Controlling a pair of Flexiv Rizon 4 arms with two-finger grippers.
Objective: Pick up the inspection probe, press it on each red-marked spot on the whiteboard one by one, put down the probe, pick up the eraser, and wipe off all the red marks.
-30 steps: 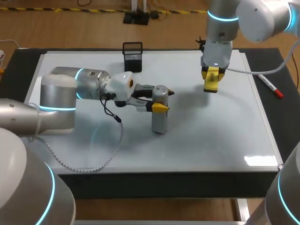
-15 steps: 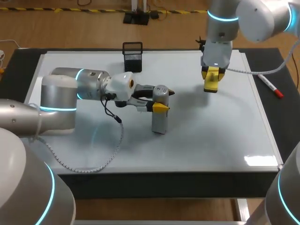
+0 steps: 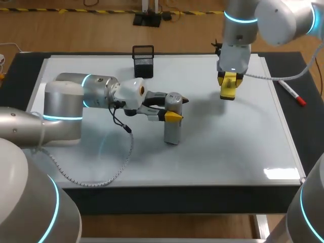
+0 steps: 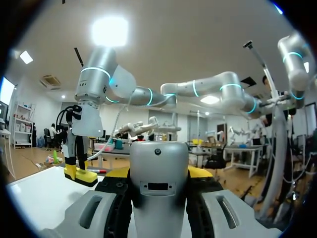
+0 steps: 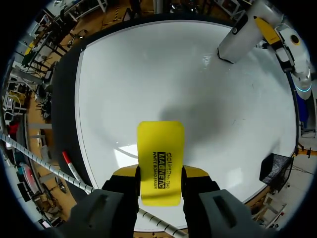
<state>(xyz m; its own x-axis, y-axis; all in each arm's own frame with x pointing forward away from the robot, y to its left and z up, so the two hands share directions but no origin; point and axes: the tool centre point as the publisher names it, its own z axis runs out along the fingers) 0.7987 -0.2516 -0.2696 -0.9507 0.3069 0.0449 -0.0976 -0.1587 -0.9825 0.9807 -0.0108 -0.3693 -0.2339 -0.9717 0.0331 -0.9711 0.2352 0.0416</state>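
Note:
The grey inspection probe (image 3: pixel 172 126) stands upright on the whiteboard (image 3: pixel 228 147) near its middle. My left gripper (image 3: pixel 175 108) comes in sideways and is shut on the probe's upper part; the left wrist view has the probe (image 4: pixel 158 168) filling the gap between the yellow tips. Held in my right gripper (image 3: pixel 229 80), which is shut on it, the yellow eraser (image 3: pixel 228 91) hangs a little above the board's far right part. The right wrist view has the eraser (image 5: pixel 160 153) between its fingers and the probe (image 5: pixel 242 37) ahead. I see no red marks on the board.
A black mesh holder (image 3: pixel 143 62) stands at the board's far edge, left of centre. A red-capped marker (image 3: pixel 292 94) lies off the board's right edge on the dark table. The left arm's cable (image 3: pixel 119 162) trails over the board's near left part.

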